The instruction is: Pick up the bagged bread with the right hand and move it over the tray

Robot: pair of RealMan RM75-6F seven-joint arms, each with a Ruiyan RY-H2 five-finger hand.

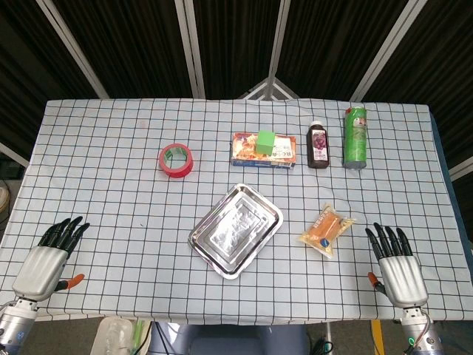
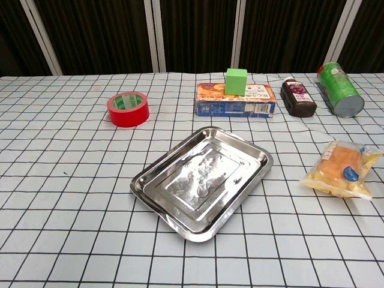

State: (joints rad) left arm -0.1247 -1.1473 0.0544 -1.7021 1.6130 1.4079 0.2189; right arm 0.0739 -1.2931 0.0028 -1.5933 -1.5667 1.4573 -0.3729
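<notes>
Checked cloth (image 1: 111, 222) covers the table; dark slatted panels (image 1: 236, 44) behind; both hands' fingers spread, empty.

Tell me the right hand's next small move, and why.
Probably reach the right hand left toward the bagged bread. The hand is open above the table, holding nothing, and the bread lies apart from it, right of the tray.

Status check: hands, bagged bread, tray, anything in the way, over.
Left hand and right hand open, held above the table. Bagged bread untouched, just left of right hand. Tray bare. Nothing between bread and tray.
</notes>
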